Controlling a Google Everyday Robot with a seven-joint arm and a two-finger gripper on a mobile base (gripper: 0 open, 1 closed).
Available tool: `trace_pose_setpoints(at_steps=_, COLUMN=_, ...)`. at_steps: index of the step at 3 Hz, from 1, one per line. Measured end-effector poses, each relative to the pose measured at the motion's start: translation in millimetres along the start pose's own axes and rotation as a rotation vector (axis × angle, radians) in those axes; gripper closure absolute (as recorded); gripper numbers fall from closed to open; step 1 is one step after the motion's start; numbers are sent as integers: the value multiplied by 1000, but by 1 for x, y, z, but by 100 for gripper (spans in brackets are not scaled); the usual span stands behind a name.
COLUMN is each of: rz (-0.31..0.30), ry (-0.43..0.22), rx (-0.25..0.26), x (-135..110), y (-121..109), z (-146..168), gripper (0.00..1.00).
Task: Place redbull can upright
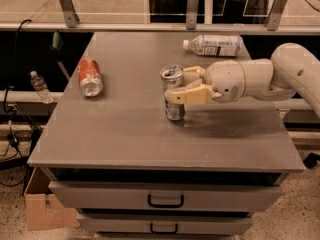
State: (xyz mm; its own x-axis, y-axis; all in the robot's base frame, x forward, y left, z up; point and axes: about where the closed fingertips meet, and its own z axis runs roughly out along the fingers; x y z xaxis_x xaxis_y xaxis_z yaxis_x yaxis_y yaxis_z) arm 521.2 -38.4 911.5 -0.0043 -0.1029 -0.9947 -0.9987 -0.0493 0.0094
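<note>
The redbull can (173,91) is a slim silver can with blue marks. It stands upright on the grey table (125,129), near the middle. My gripper (181,87) reaches in from the right and is opening around the can, with one tan finger (190,95) across its front and the other behind its upper part. The can's base looks to be touching the tabletop. My white arm stretches away to the right edge of the view.
A red soda can (89,77) lies on its side at the table's left. A clear plastic bottle with a white label (214,45) lies at the back right. A small bottle (39,86) stands on a ledge at left. Drawers sit below the table's front edge.
</note>
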Motion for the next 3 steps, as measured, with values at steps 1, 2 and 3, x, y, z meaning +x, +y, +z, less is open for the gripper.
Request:
trace_pose_setpoints(at_steps=1, rz=5, ry=0, rx=-19, x=5, y=4, z=1, gripper=29)
trace_pose_setpoints(at_steps=2, rz=9, ry=3, rx=-32, x=8, y=7, z=1, gripper=5)
trace_pose_setpoints(at_steps=3, rz=10, ry=5, rx=-35, x=9, y=7, z=0, gripper=0)
